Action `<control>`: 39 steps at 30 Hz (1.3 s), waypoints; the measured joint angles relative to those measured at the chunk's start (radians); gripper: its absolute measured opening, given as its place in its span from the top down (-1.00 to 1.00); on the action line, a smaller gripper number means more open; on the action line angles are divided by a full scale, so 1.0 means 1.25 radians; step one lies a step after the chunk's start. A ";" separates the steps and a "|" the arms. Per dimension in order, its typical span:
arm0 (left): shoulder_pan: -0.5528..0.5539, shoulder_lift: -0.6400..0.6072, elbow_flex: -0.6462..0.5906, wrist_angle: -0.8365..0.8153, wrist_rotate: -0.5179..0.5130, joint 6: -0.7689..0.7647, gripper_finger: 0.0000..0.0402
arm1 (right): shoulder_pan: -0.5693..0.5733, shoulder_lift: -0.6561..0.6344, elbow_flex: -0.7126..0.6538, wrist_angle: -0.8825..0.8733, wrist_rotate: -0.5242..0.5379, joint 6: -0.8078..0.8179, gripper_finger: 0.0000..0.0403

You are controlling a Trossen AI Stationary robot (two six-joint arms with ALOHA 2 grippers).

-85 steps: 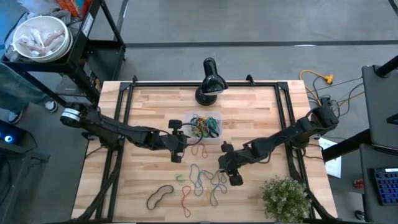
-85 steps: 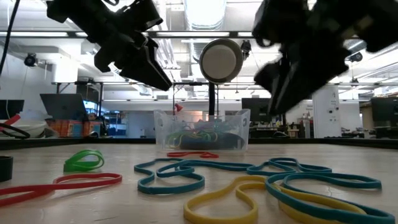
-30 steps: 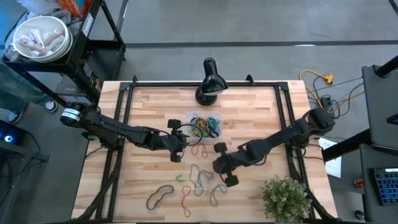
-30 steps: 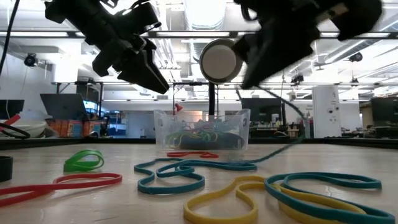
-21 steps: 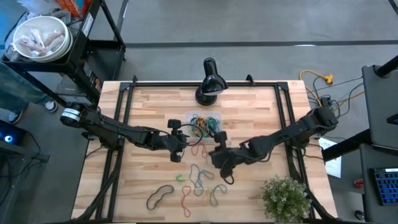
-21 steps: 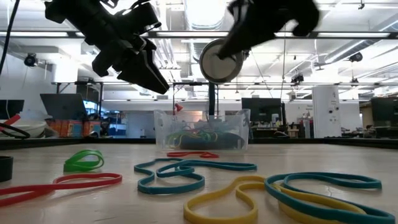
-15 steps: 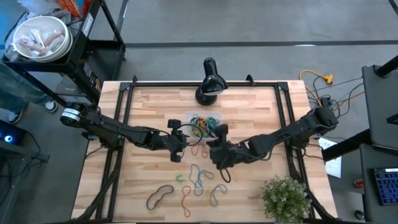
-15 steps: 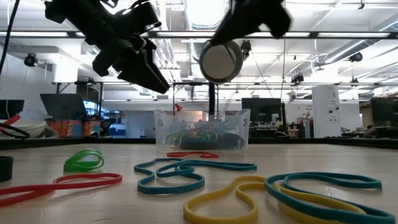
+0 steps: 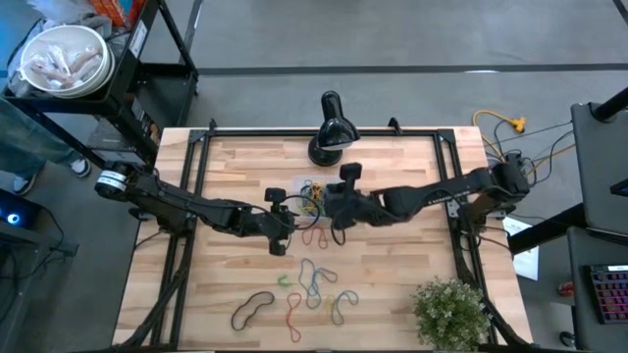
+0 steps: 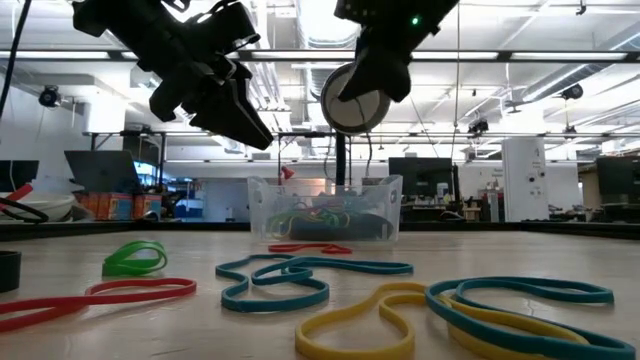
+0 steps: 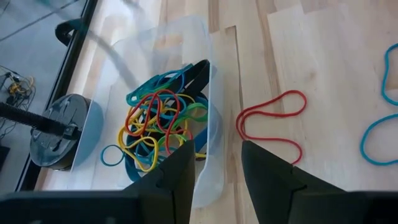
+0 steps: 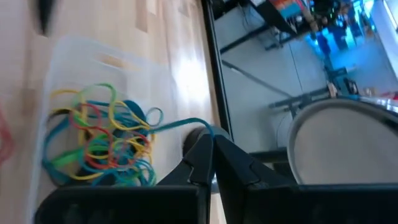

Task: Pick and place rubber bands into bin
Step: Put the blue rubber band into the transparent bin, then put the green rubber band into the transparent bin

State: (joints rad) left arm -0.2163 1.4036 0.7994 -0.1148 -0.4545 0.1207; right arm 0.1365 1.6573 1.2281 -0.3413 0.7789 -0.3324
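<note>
The clear bin (image 9: 297,191) stands mid-table with a tangle of coloured rubber bands (image 11: 158,124) inside. More bands (image 9: 316,284) lie loose on the wood toward the near edge, and a red one (image 11: 270,121) lies beside the bin. My right gripper (image 9: 327,208) hangs above the bin, shut on a teal band (image 12: 180,122). In the low view it (image 10: 352,92) shows high over the bin (image 10: 270,205). My left gripper (image 11: 214,174) waits open just left of the bin, raised off the table, with nothing between its fingers. My right gripper pinches one end of the teal band (image 12: 200,127) between its shut fingertips. The fingers slant downward, coming from the table's right side. The band trails from the tips in a slack curve toward the pile in the bin (image 12: 99,143), lifted off the table.
A black desk lamp (image 9: 329,127) stands just beyond the bin at the far edge. A potted plant (image 9: 451,309) sits at the near right corner. A black band (image 9: 253,309) and a green one (image 10: 135,258) lie near the front left. A white bowl (image 9: 64,59) rests on a rack off the table.
My right gripper has risen from the loose bands at the near right and swung toward the far edge and left to above the bin, turning its wrist. It has closed, and the teal band, first stretched down to the table, is now lifted clear.
</note>
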 joint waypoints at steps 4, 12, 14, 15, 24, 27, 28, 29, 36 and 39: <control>0.000 0.000 -0.001 0.000 0.000 0.011 0.42 | -0.044 0.000 -0.002 0.000 -0.063 0.012 0.96; 0.000 0.000 -0.002 0.000 0.000 0.013 0.42 | -0.106 0.000 -0.029 0.001 -0.171 0.072 0.96; 0.000 0.000 -0.002 0.000 0.000 0.013 0.42 | -0.117 0.000 -0.045 0.004 -0.195 0.082 0.96; 0.000 0.000 -0.002 0.000 0.000 0.013 0.42 | -0.123 0.000 -0.054 0.005 -0.214 0.089 0.96; 0.000 0.000 -0.001 0.001 0.000 0.013 0.42 | -0.151 0.001 -0.122 0.028 -0.299 0.167 0.96; 0.000 0.000 -0.001 0.001 0.000 0.013 0.42 | -0.152 0.001 -0.124 0.031 -0.352 0.178 0.90; 0.000 0.000 -0.001 0.001 0.000 0.013 0.42 | -0.153 0.001 -0.124 0.031 -0.370 0.180 0.87; 0.000 0.000 -0.001 0.001 0.000 0.013 0.42 | -0.154 0.001 -0.124 0.031 -0.379 0.182 0.83; 0.000 0.000 -0.001 0.001 0.000 0.013 0.42 | -0.157 0.001 -0.124 0.036 -0.381 0.190 0.49; 0.000 0.000 -0.001 0.001 0.001 0.013 0.42 | -0.152 0.001 -0.124 0.036 -0.389 0.183 0.37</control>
State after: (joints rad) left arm -0.2165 1.4036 0.7982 -0.1135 -0.4538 0.1375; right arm -0.0530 1.6585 1.0737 -0.2962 0.2932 -0.1039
